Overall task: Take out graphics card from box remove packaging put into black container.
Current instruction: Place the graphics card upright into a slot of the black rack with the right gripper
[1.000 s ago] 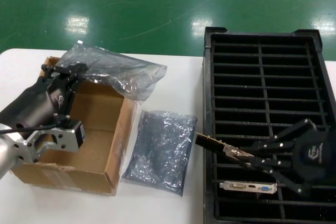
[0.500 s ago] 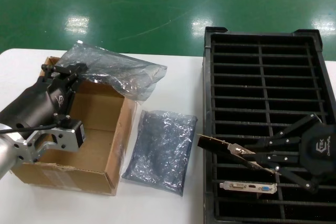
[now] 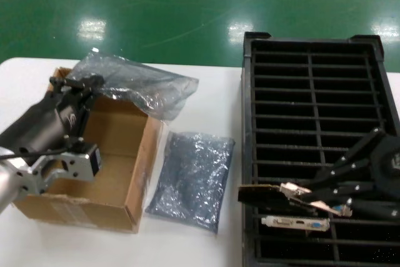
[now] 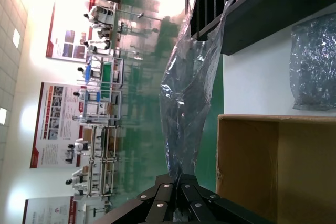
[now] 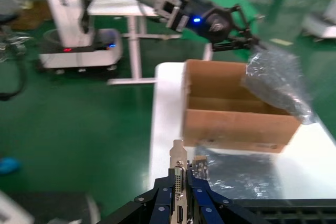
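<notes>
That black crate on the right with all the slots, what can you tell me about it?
The black container is a large dark plastic-looking crate on the white table, right of the cardboard box. Thin ribs split it into two columns of narrow horizontal slots, most showing nothing inside. One graphics card's silver bracket shows in a near slot. Just above it, the right hand holds another graphics card tilted over the crate's left edge.
</notes>
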Robot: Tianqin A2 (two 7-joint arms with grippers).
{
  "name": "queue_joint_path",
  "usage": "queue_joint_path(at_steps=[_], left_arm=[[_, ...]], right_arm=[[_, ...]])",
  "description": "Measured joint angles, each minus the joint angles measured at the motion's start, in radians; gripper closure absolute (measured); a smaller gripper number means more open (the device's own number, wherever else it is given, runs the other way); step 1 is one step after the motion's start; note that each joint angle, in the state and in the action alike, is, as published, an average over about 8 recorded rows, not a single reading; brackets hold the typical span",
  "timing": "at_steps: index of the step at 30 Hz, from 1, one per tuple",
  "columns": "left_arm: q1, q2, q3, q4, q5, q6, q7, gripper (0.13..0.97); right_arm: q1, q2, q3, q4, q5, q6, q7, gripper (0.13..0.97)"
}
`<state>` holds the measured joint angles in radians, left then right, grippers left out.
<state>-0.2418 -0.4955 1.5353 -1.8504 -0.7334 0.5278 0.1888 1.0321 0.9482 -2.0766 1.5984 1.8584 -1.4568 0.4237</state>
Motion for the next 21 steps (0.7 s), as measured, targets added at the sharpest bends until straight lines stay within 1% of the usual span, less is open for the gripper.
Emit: queue_joint_path(at_steps=[3, 7, 10, 13, 17, 21], left_arm=[[0.0, 0.0, 0.0, 0.0, 0.0, 0.0, 0.0, 0.958], [0.0, 0.0, 0.0, 0.0, 0.0, 0.0, 0.0, 0.958], [0.0, 0.0, 0.0, 0.0, 0.0, 0.0, 0.0, 0.958], [0.0, 0.0, 0.0, 0.0, 0.0, 0.0, 0.0, 0.958], [0.0, 0.0, 0.0, 0.0, 0.0, 0.0, 0.0, 0.958], [0.0, 0.0, 0.0, 0.0, 0.0, 0.0, 0.0, 0.958]], right_arm=[[0.132, -0.003, -0.116, -0.088, 0.054, -0.059, -0.018, 0.929], [0.297, -0.012, -0.293, -0.192, 0.127, -0.095, -0.048, 0.929], [0.396, -0.03, -0.421, -0.259, 0.166, -0.105, -0.072, 0.929], [0.473, -0.06, -0.531, -0.325, 0.179, -0.11, -0.095, 0.929], [0.534, -0.109, -0.624, -0.404, 0.165, -0.112, -0.128, 0.929], [0.554, -0.152, -0.66, -0.463, 0.13, -0.113, -0.16, 0.929]])
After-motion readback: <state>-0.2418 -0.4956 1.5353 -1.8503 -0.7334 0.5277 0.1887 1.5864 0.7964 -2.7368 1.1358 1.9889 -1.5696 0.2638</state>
